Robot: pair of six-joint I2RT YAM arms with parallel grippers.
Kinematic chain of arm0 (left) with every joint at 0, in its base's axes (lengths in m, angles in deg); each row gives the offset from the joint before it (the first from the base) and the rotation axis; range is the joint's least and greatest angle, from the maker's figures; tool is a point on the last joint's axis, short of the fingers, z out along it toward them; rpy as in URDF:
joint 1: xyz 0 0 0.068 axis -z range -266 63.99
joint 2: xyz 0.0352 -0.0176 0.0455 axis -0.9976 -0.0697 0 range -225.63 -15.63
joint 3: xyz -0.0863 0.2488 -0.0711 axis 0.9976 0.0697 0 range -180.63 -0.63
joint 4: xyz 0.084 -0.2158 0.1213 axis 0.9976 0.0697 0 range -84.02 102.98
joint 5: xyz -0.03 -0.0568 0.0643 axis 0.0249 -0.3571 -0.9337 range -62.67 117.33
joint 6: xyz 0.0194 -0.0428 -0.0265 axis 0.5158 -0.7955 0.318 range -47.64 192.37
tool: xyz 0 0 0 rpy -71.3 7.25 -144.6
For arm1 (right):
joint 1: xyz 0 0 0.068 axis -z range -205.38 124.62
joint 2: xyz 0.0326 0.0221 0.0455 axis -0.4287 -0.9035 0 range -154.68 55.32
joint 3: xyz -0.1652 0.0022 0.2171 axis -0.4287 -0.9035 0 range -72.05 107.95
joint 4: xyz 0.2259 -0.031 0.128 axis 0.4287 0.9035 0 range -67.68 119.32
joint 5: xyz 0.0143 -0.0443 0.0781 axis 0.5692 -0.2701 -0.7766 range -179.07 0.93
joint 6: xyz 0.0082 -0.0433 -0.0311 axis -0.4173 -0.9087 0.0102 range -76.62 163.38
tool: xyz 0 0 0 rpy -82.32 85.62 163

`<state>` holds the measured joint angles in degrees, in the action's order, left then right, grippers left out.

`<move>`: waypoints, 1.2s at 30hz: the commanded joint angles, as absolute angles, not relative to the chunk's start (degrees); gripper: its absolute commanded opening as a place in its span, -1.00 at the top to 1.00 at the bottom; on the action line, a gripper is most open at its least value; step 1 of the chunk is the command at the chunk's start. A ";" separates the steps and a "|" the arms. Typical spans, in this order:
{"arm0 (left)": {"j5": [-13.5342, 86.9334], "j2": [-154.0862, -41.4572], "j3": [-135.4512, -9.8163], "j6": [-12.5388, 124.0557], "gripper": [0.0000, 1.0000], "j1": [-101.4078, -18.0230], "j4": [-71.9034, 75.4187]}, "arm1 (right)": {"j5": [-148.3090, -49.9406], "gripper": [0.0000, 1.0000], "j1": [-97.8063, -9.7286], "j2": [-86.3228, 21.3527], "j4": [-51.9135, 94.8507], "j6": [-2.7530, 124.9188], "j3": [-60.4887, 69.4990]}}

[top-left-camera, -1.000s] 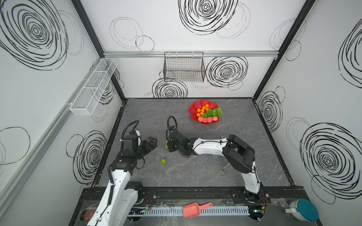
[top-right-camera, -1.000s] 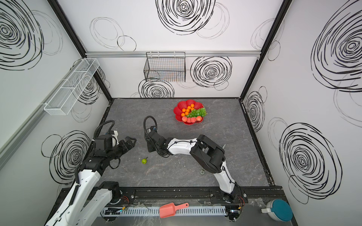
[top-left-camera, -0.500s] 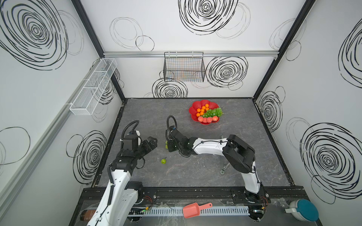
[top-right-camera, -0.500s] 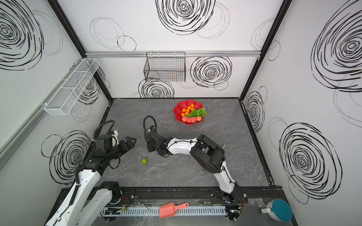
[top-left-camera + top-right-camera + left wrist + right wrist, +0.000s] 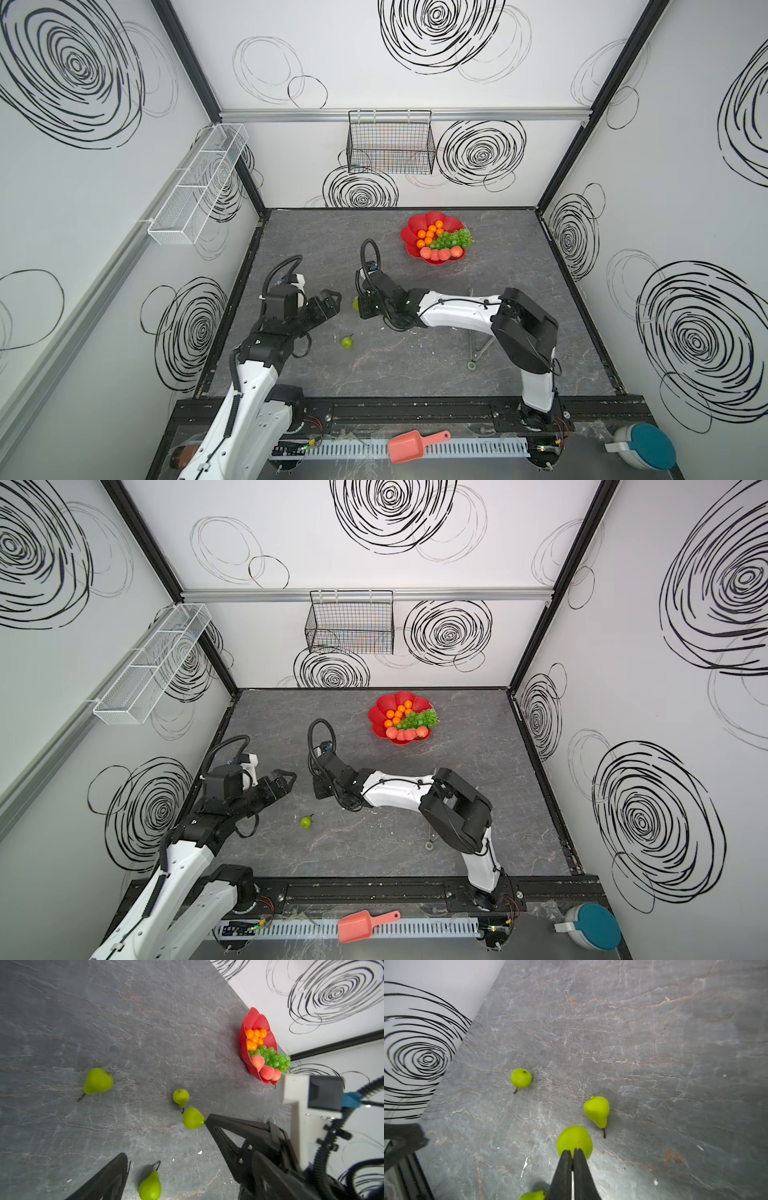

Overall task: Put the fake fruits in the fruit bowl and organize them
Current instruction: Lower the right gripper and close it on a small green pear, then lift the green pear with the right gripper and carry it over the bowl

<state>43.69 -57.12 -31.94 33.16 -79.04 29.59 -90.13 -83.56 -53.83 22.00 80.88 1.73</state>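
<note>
Your right gripper (image 5: 572, 1152) is closed to a thin slit on the narrow stem end of a green pear (image 5: 574, 1140). It holds the pear left of the middle of the table (image 5: 519, 266). You cannot tell whether the fruit has left the surface. Your left gripper (image 5: 332, 300) hangs just beside it, jaws spread and gripping nothing.

Three loose pears (image 5: 97, 1081) lie on the table around the two claws. One (image 5: 181, 1096) is just beside the gripped fruit, and another (image 5: 150, 1186) is near the left claw's fingers (image 5: 108, 1178). In both top views only one loose pear (image 5: 347, 342) shows in the open, on the side towards the near edge.

Compared with a second ago, both arms have shifted slightly to the right in the top views. That one pear has not rolled, and the bowl holds the same load.

The fruit bowl (image 5: 411, 243) stands near the table's far edge, right of its middle. Oranges (image 5: 430, 233) are clustered on its left side. The grapes (image 5: 453, 239) spill over its right rim. A row of peaches (image 5: 440, 253) lines its near side.

A black wire basket (image 5: 390, 145) hangs on the back wall, and you cannot make out its contents. A white mesh tray (image 5: 199, 183) is fixed to the left wall. A salmon scoop (image 5: 409, 446) lies in front of the table's near edge.
</note>
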 commanded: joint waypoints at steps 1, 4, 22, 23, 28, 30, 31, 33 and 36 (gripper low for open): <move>41.08 -57.93 -33.85 33.69 -0.92 -74.66 25.67 | -88.73 0.85 -83.66 -47.96 22.11 81.47 -1.79; 39.56 -59.09 -33.87 32.96 -0.92 -69.80 22.98 | -87.74 0.85 -83.58 -43.55 21.47 81.92 -5.94; 33.47 -77.72 -42.25 36.33 -0.92 -54.11 10.71 | -83.99 1.00 -72.62 -21.51 23.55 82.35 -24.75; 33.41 -78.85 -42.87 36.78 -0.92 -54.10 10.40 | -84.70 1.00 -71.44 -20.43 23.54 81.44 -25.21; 33.64 -84.28 -47.74 38.67 -0.92 -54.23 9.89 | -85.64 1.00 -66.91 -16.08 22.04 76.12 -26.77; 33.61 -86.41 -49.86 39.26 -0.92 -54.41 9.68 | -85.36 1.00 -65.56 -14.40 19.93 73.35 -27.83; 33.74 -87.68 -51.11 39.55 -0.92 -54.54 9.65 | -85.74 1.00 -64.60 -13.65 19.28 72.54 -28.04; 34.05 -89.94 -53.47 40.01 -0.92 -54.89 9.57 | -88.11 1.00 -61.82 -13.15 19.27 71.49 -27.58; 34.69 -93.36 -56.77 40.45 -0.92 -55.55 8.84 | -90.51 1.00 -58.15 -13.50 19.77 70.67 -26.45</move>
